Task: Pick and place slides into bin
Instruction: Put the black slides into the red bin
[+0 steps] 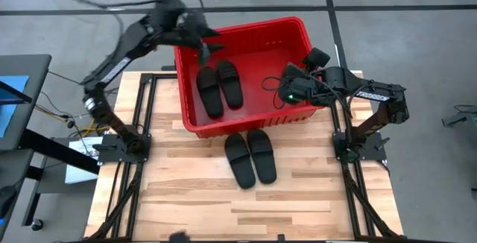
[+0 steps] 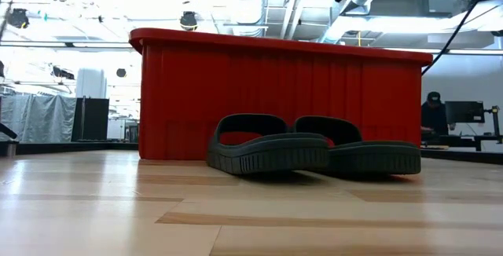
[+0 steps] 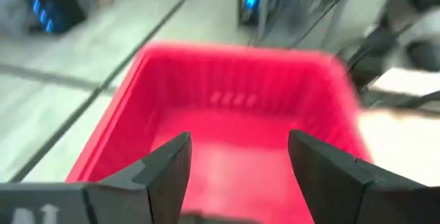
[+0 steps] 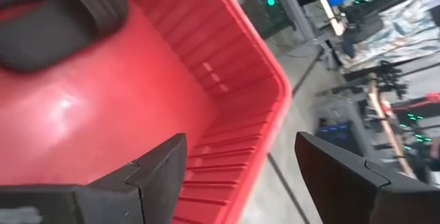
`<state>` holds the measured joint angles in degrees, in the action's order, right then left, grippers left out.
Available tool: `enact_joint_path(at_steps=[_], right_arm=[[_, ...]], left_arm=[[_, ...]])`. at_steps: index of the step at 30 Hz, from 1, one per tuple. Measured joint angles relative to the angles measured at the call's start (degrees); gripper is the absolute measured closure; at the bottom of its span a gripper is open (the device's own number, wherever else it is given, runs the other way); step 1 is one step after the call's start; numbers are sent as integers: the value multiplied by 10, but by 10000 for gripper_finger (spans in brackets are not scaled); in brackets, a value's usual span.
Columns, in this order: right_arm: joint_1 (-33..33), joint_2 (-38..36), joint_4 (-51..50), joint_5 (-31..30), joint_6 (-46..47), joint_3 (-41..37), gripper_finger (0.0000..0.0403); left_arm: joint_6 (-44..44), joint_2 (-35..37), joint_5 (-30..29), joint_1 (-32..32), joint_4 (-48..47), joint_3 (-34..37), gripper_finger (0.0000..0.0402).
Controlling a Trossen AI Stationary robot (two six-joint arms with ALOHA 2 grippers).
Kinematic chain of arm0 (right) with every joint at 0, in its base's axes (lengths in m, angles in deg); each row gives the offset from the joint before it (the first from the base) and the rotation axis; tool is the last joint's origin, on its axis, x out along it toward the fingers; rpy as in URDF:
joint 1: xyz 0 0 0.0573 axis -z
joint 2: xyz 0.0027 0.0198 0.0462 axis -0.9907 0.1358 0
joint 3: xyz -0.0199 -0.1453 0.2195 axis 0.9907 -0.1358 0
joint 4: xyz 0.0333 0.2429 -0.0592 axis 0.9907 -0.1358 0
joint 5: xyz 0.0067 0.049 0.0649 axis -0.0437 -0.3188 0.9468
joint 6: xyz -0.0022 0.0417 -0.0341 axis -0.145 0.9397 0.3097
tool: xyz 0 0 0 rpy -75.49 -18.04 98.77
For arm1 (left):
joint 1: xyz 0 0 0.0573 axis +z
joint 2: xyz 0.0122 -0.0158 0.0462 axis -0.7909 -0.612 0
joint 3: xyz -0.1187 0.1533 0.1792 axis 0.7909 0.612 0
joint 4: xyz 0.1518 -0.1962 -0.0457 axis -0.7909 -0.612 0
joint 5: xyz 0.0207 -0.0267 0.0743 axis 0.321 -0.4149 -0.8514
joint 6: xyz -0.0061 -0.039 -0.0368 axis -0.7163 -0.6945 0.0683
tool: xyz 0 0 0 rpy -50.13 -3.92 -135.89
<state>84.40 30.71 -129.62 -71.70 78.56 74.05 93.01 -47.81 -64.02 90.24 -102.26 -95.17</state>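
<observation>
The red bin (image 1: 294, 30) stands at the table's far middle. Two black slides (image 1: 218, 86) lie side by side on its floor, left of centre. Two more slides (image 1: 250, 157) lie side by side on the table just in front of the bin; they also show in the low view (image 2: 314, 146). My left gripper (image 1: 205, 45) is open and empty above the bin's far left part; its wrist view looks down into the bin (image 3: 234, 148). My right gripper (image 1: 277, 83) is open and empty over the bin's right side, above the bin's floor (image 4: 82, 121).
The wooden table (image 1: 186, 198) has bare room in front of the two loose slides. Arm bases stand at the table's left (image 1: 119, 146) and right (image 1: 361, 150). A person (image 2: 432, 115) sits at a desk in the room beyond.
</observation>
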Motion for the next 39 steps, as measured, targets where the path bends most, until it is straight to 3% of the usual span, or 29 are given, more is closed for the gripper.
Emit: enact_joint_path(at_steps=[5,11,19,29,39], right_arm=[[-34,-6,0,6,41,0,137],[-83,-40,8,21,96,0,137],[-189,-77,68,99,176,0,137],[-347,-7,97,55,367,0,137],[-396,78,289,47,373,0,137]], left_arm=[[-54,103,-15,-44,94,96,168],[-116,237,-56,-109,231,264,168],[-182,356,-87,-193,281,409,168],[-216,438,-120,-345,312,495,168],[-260,438,-121,-452,310,506,168]])
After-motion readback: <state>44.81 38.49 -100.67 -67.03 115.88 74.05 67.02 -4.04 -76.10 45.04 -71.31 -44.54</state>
